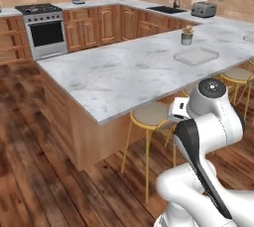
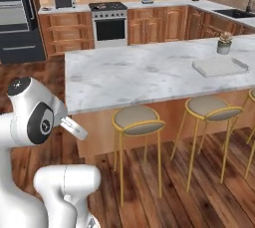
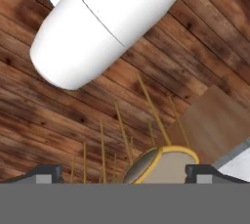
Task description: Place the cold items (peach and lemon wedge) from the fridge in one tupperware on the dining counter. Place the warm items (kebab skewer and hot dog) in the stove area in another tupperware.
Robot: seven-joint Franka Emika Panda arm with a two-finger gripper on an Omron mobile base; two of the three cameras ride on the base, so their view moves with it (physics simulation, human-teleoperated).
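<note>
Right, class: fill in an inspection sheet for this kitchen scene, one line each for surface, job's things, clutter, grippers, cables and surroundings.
Surface: marble dining counter, mostly bare.
Job's things: two shallow tupperwares on the counter; food items nothing seen.
Clutter: small potted plant beside one tupperware.
Grippers: gripper open, holding nothing, pointing down at a stool.
Cables: nothing seen.
Surroundings: stove, toaster, sink, yellow-legged stools, wood floor.

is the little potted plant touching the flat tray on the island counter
Apart. The right base view shows the potted plant standing behind the tray with a bare strip of counter between them.
</note>
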